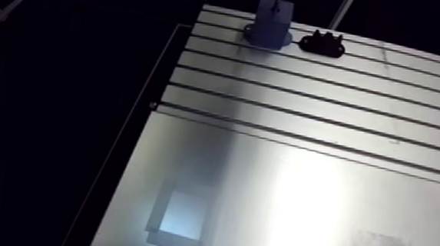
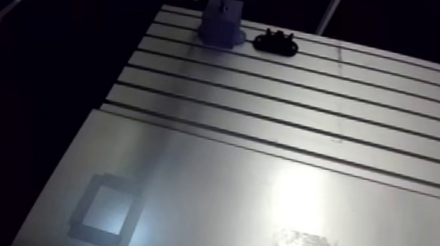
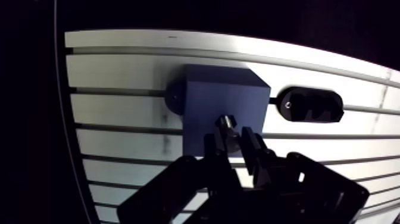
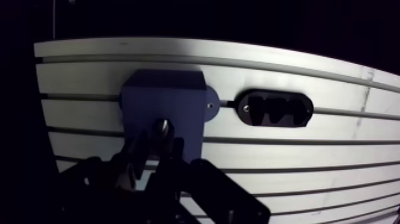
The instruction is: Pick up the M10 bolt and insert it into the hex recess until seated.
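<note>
In the arm view, a slotted table (image 1: 310, 102) is seen. A blue block (image 1: 271, 21) is stood on a wider foot at the far edge of the table. A black holder (image 1: 322, 43) is laid just beside the block. The near part of the table is covered by a smooth metal plate (image 1: 299, 209). The claw cannot be made out in the dark here.

In the wrist view, the claw (image 3: 232, 138) is seen from behind its two dark fingers (image 3: 250, 146). The fingers are held close together and are clamped on the M10 bolt (image 3: 227, 121). The shiny end of the bolt is seen sticking out just ahead of the fingertips. The blue block is found right under the claw and a little ahead of it. The end of the bolt is seen against the top face of the block. It cannot be told if the bolt is touching the block or is in a hole. The black holder is found off to one side of the claw, past the round foot of the block. It is well apart from the fingers. Dark hollows are seen in it.
</note>
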Robot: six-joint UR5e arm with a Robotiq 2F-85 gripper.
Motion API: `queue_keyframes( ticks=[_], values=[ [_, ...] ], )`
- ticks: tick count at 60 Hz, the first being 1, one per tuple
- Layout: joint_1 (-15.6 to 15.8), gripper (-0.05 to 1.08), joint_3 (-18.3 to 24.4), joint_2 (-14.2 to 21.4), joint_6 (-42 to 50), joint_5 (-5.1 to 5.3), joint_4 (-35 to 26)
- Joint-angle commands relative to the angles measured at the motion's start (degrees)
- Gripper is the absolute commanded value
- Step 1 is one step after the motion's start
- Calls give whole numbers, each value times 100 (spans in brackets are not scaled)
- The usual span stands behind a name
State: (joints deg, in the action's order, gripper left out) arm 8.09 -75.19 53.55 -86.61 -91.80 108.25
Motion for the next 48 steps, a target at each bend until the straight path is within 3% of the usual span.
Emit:
queue_keyframes(
  ticks=[1,24,27,32,34,37,38,39,40,48],
  values=[
    [0,80,0,-7,-8,0,8],
    [0,76,0,-8,16,-1,8],
    [0,61,0,-8,17,-9,8],
    [0,52,0,-8,17,-9,8],
    [0,35,0,-8,9,-9,8],
    [0,24,0,-8,1,-9,8],
    [0,9,-7,-8,0,-9,8],
    [0,9,-7,-8,0,-9,8],
    [0,2,-8,-1,7,-1,8],
    [0,0,-9,18,18,0,16]
  ],
)
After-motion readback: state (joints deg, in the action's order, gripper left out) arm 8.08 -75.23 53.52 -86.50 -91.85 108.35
